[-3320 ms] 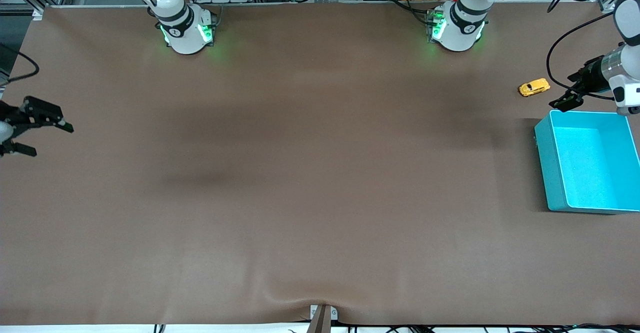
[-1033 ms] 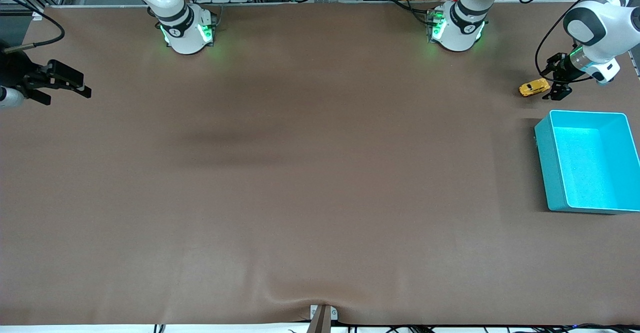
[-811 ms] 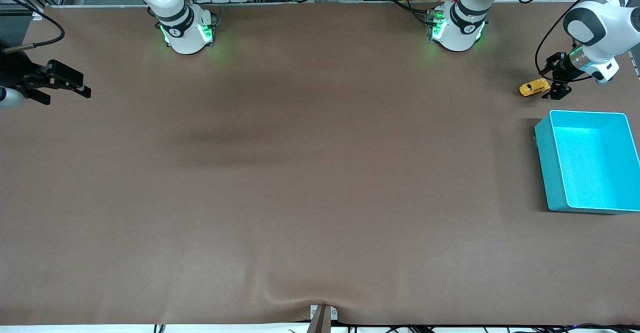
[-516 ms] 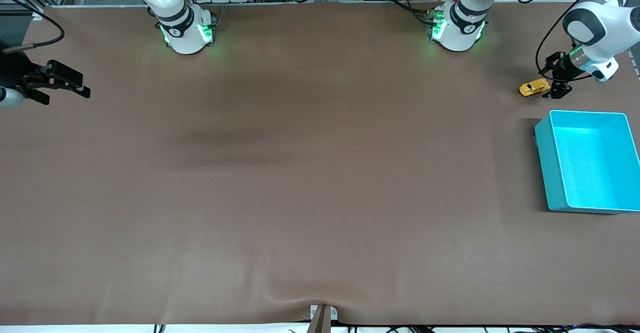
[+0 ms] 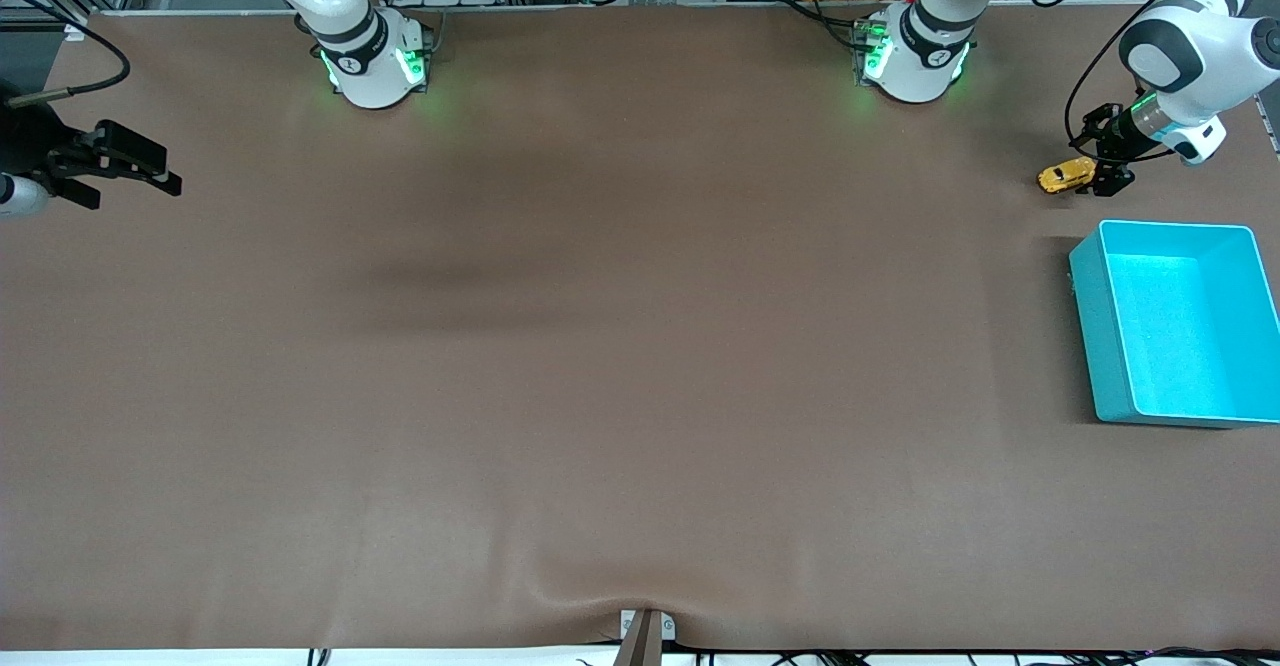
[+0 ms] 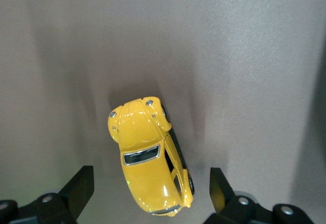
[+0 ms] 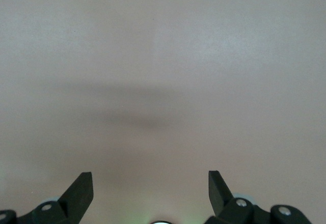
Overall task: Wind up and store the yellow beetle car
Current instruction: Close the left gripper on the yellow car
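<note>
The yellow beetle car (image 5: pixel 1066 175) stands on its wheels on the brown table, toward the left arm's end and farther from the front camera than the teal bin (image 5: pixel 1176 320). My left gripper (image 5: pixel 1098 166) is open, low at the car's end. In the left wrist view the car (image 6: pixel 150 154) lies partly between the two dark fingers, which stand apart from it on both sides. My right gripper (image 5: pixel 120 168) is open and empty above the table's edge at the right arm's end, where the arm waits; its wrist view shows only bare table between the fingertips (image 7: pixel 80 188).
The teal bin is open-topped and holds nothing that I can see. The brown mat (image 5: pixel 600 346) has a raised fold at its edge nearest the front camera. Both arm bases (image 5: pixel 375 56) stand along the edge farthest from that camera.
My left gripper has come down from over the bin's corner and moved in along the table to the car's end. The right gripper rose slightly earlier and now holds still.
</note>
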Controlling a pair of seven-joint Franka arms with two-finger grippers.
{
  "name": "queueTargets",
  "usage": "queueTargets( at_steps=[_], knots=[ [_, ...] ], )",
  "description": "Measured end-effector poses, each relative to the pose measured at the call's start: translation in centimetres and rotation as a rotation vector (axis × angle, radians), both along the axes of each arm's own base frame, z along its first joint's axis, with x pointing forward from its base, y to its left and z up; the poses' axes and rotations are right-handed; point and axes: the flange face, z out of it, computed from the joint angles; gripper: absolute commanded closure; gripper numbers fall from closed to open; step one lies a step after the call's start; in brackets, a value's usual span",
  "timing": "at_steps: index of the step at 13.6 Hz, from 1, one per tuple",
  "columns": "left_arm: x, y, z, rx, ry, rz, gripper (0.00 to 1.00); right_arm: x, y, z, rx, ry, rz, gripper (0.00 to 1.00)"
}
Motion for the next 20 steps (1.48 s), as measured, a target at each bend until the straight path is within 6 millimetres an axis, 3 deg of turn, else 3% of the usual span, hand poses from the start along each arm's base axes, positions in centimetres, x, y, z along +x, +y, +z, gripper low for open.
queueTargets(
  at_steps=[2,7,8,10,20],
  knots=[
    [0.0,0.0,-0.1,0.003,-0.004,0.000,0.04,0.0,0.0,0.0,0.000,0.002,0.000,0.00],
    [-0.1,0.1,-0.4,0.003,-0.005,0.004,0.62,0.0,0.2,-0.1,-0.001,0.005,0.004,0.00],
    [-0.1,0.1,-0.4,0.003,-0.005,0.004,0.65,0.0,0.2,-0.1,-0.001,0.005,0.004,0.00],
    [0.0,0.2,-0.3,0.006,-0.008,0.005,0.80,-0.1,0.2,-0.1,-0.001,0.006,0.004,0.00],
    [0.4,1.0,0.9,0.016,-0.028,-0.093,0.84,-0.2,0.5,-0.4,-0.005,0.019,0.012,0.00]
  ],
)
